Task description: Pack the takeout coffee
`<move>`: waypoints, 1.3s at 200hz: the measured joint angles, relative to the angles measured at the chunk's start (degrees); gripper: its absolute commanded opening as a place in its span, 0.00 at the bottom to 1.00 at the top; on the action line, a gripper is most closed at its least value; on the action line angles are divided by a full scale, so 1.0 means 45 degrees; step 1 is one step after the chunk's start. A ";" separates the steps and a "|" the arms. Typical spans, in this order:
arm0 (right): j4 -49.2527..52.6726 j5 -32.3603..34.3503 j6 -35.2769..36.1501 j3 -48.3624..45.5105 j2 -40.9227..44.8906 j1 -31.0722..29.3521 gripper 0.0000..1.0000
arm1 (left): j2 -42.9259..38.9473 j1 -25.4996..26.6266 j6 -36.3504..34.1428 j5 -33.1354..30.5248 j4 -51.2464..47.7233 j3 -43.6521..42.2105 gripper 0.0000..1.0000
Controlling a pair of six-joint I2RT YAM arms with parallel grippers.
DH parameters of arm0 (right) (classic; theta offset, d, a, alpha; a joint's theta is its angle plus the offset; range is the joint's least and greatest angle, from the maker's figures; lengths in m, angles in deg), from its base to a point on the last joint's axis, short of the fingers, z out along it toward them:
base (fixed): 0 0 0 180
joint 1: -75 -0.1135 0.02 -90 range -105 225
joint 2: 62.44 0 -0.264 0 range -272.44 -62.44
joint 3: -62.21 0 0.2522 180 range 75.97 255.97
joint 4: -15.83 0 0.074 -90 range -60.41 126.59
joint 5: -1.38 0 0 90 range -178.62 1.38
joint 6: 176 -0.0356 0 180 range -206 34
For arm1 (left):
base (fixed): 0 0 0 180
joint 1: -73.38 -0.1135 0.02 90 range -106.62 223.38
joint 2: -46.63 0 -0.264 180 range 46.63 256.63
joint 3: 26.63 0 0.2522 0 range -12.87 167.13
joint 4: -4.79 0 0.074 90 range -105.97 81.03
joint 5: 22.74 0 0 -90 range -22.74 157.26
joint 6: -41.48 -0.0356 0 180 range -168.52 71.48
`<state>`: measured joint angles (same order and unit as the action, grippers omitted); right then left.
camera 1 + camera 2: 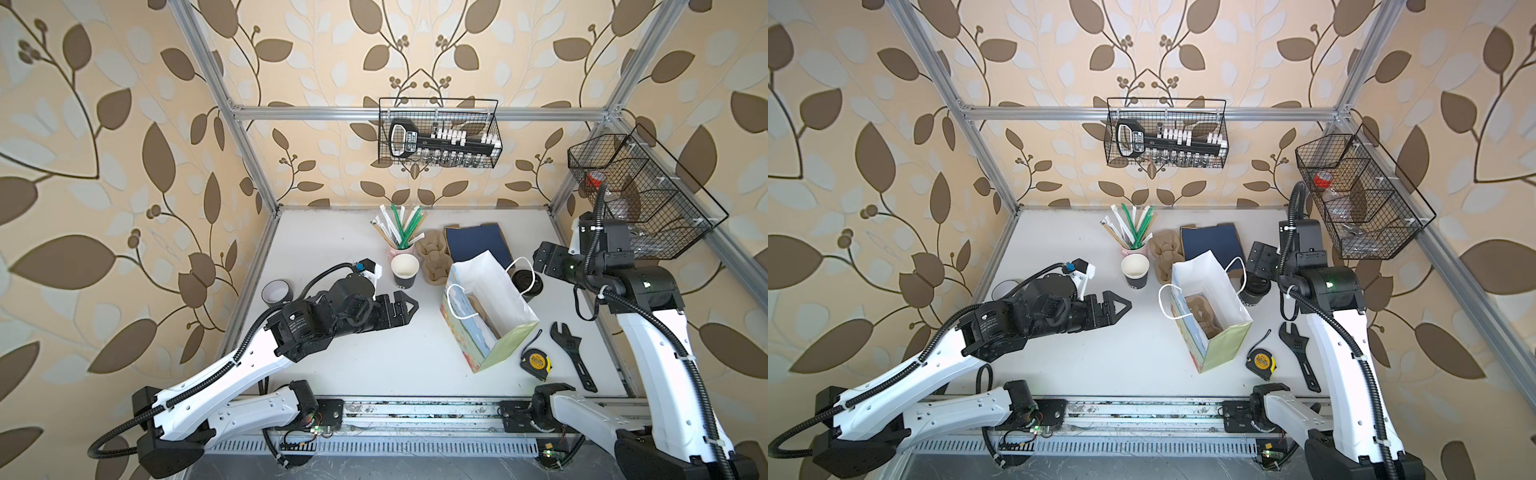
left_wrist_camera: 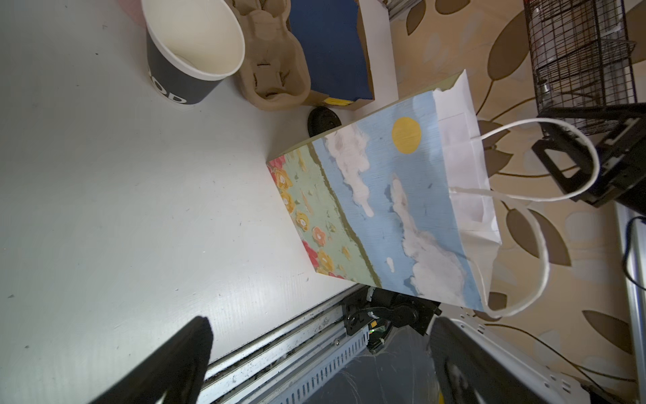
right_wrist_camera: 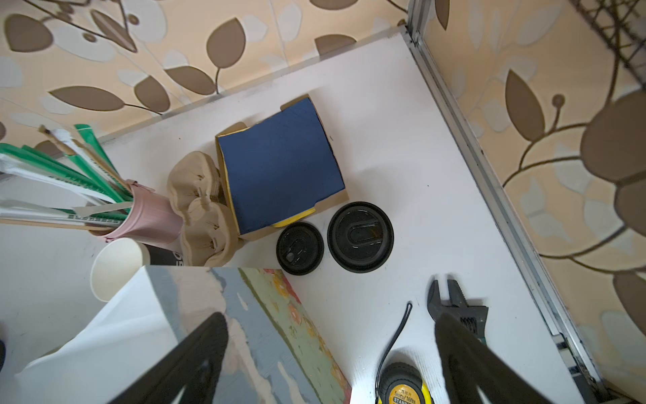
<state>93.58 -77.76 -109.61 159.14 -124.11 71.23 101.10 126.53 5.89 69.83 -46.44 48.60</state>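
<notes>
Well, cardboard carrier inside paper bag; black cup outside.

Top views look down; wrist views share the bag.

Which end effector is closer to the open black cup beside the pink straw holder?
Left. The left end effector is just short of the open black cup, on the robot's side of it; the right end effector is away past the paper bag.

My cup: black outside, white inside, white lettering.
My bag: blue sky, white clouds, yellow sun, flowers.
Straw cup: pink.
Flat lid: black.
My left tool: black.
Counter: white.
</notes>
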 measured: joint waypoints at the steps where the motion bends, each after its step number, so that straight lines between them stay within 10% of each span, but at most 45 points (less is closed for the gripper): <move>1: -0.0015 -0.0005 -0.0005 -0.0024 -0.0005 0.0015 0.93 | 0.0010 0.0000 0.0010 0.0010 0.0010 0.0000 0.99; 260: -0.3439 -0.1020 -0.1647 -0.3993 -0.2011 0.2628 0.97 | 0.2147 0.1287 0.2268 0.0321 0.3793 0.0510 0.95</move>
<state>78.11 -82.35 -117.02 141.18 -133.16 83.06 110.77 132.32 16.10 71.27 -29.37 50.90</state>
